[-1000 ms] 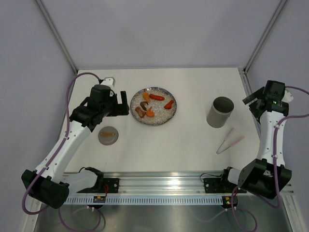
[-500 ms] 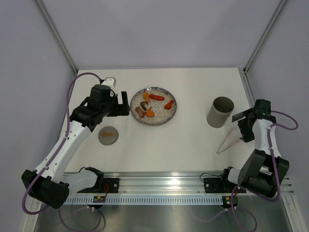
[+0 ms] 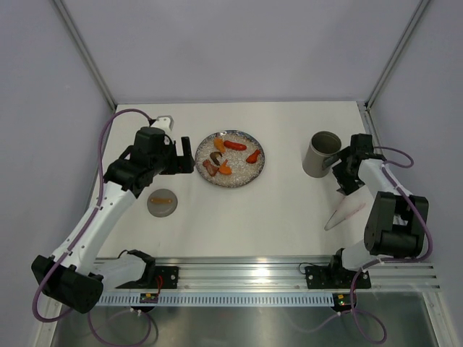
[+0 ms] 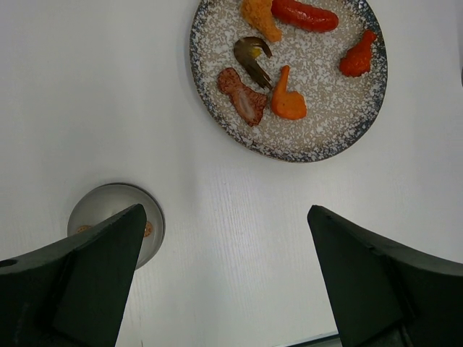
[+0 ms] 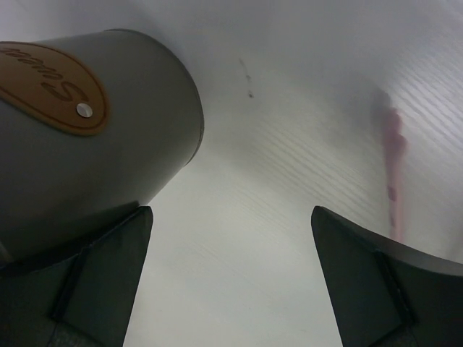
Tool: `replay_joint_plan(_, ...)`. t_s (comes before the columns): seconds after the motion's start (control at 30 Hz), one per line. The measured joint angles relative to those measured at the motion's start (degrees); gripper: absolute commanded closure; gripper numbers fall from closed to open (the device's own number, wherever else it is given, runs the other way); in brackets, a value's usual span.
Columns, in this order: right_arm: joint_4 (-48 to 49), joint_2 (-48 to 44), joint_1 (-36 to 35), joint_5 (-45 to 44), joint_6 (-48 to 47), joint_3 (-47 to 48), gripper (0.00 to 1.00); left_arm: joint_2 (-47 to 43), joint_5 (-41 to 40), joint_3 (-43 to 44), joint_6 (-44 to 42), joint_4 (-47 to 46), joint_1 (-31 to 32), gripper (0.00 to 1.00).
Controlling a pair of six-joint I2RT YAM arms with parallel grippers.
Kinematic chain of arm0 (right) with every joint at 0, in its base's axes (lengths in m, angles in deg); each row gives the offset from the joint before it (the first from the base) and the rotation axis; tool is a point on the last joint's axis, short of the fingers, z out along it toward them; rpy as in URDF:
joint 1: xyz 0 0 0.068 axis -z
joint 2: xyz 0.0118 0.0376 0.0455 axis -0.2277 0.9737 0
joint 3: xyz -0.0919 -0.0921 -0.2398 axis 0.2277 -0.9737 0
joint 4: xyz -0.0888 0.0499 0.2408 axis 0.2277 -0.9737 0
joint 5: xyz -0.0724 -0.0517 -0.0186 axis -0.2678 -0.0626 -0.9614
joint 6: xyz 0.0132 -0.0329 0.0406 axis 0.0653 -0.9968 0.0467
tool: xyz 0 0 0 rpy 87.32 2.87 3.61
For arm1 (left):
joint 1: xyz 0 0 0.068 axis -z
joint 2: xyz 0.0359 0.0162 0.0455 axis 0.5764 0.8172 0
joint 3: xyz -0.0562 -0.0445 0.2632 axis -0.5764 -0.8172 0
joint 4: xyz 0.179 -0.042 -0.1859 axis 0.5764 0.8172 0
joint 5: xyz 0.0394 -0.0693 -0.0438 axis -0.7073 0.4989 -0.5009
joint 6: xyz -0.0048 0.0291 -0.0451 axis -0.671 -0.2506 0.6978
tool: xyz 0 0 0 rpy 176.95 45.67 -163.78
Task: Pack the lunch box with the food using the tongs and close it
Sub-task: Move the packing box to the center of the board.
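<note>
Our right pincer (image 3: 340,173) is wide open and empty, just beside the lunch box (image 3: 320,154). The tongs (image 3: 345,212) lie on the table (image 3: 282,217) on its near side — long axis diagonal, narrow end near-left. We judge it the closer one; the left pincer (image 3: 185,155), also open and empty, sits well apart.

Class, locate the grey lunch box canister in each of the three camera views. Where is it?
Top external: the lunch box stands right of centre.
Left wrist: not in it.
Right wrist: it fills the upper left.
Shared landmark: the pink tongs, seen in the top and right wrist views.
</note>
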Motion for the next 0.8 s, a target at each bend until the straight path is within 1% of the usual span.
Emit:
replay_joint_plan(0.13,1.1,7.1,-2.4,-0.4,-0.4,6.9,0.01,-0.4,0.0,0.0,0.0,0.0,0.0,0.01)
replay_joint_plan(0.27,1.5,7.5,-3.1,-2.4,-0.9,8.6,0.00,-0.5,-0.1,-0.1,0.0,0.0,0.0,0.01)
replay_joint_plan(0.33,1.5,6.9,-1.8,-2.5,-1.0,8.6,0.01,-0.8,-0.1,-0.3,0.0,0.1,0.0,0.01)
replay_joint_plan(0.53,1.3,7.2,5.9,-2.4,-0.8,9.6,0.01,-1.1,-0.3,-0.3,0.0,0.2,0.0,0.01)
replay_joint_plan(0.6,1.1,9.2,6.3,-2.3,-0.3,12.5,0.01,-1.1,-0.3,-0.3,-0.1,0.3,0.0,0.01)
replay_joint_plan(0.8,3.1,19.0,5.0,0.1,2.2,22.2,0.01,-1.2,-0.4,-0.3,-0.4,1.4,0.0,0.01)
